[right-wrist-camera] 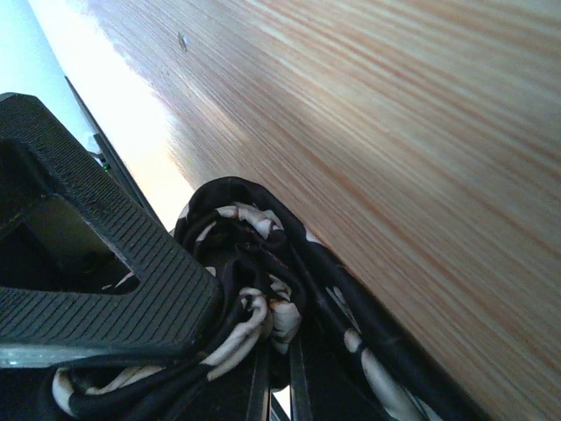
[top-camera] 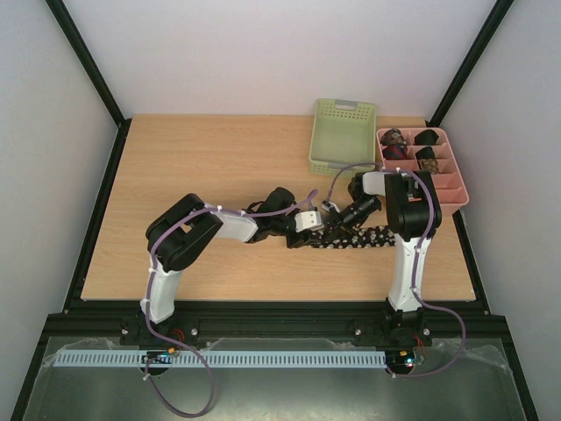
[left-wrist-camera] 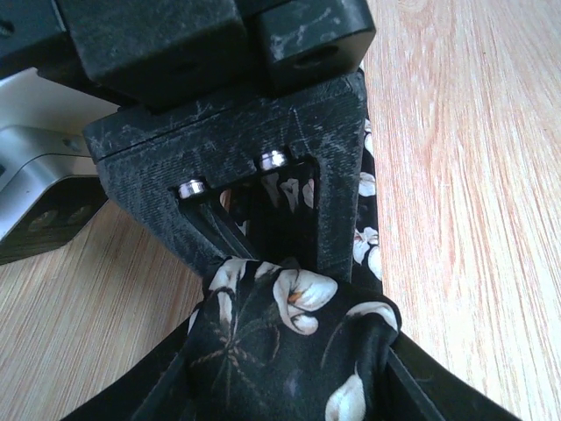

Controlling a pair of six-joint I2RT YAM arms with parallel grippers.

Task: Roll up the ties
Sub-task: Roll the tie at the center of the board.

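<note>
Hugs the rolled end of the long black, pale-flowered fabric necktie (top-camera: 364, 237) with left jaws narrowed onto the bundle, to stop unwinding. Holds right jaws shut inside as a core; leaves the unrolled length flat on the wooden surface, right of centre.

White-and-black arms (top-camera: 219, 226), lilac cables (top-camera: 208, 373), ribbed black jaws, silver screws (left-wrist-camera: 273, 160)
</note>
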